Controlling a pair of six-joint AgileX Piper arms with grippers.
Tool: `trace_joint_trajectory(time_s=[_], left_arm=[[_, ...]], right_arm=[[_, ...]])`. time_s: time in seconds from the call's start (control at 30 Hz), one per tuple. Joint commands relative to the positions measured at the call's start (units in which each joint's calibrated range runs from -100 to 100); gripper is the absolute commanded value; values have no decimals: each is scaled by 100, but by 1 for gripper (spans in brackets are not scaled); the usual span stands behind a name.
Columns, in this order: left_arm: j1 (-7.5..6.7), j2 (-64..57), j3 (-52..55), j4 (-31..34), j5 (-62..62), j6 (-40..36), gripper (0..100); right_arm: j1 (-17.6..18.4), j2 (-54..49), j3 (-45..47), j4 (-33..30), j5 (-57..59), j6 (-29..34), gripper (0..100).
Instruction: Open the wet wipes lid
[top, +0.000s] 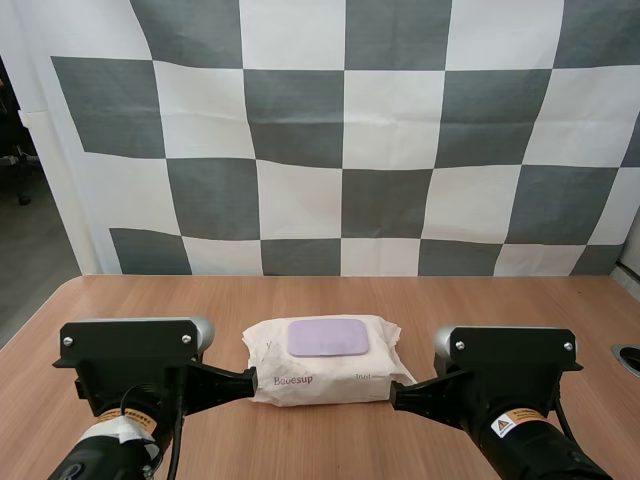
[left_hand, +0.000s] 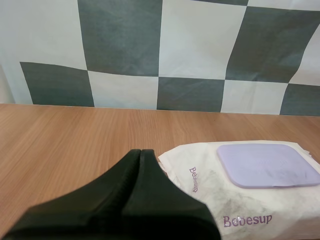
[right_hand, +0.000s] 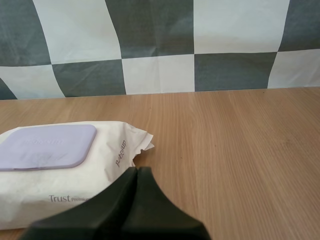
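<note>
lilac lid (top: 328, 337) down; left gripper (top: 250, 379), right gripper (top: 396, 396) closed beside pack (top: 300, 386).

Prob. a robotics lab test bench: wood-grain table (top: 320, 295), my left arm (top: 130, 365) & right arm (top: 510, 365) at its near edge, pack of wet wipes (top: 330, 372) btwn them.

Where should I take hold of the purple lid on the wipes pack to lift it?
Probably at the thin rim of the lid, along a long edge, coming down from above: it lies flat and shut on the pack, so only that raised edge offers purchase. Which long edge hinges, I cannot tell.
</note>
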Motion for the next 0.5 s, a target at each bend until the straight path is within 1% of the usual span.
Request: trace_joint_trajectory(time_s=[0.0, 0.2, 0.27, 0.33, 0.47], left_arm=[[-4, 0, 5, -3, 2, -3, 0], [-4, 0, -27, -3, -7, -3, 0], [-4, 0, -165, 16, -7, -3, 0], [-4, 0, -382, 16, -7, 7, 0], [-4, 0, -1016, 16, -7, 163, 0]], right_arm=[[-4, 0, 0, -8, -8, -2, 0], [-4, 0, 0, -8, -69, -2, 0], [-4, 0, 0, -17, -375, -12, 0], [-4, 0, 0, -83, -413, -12, 0], [-4, 0, -653, -81, -364, -12, 0]])
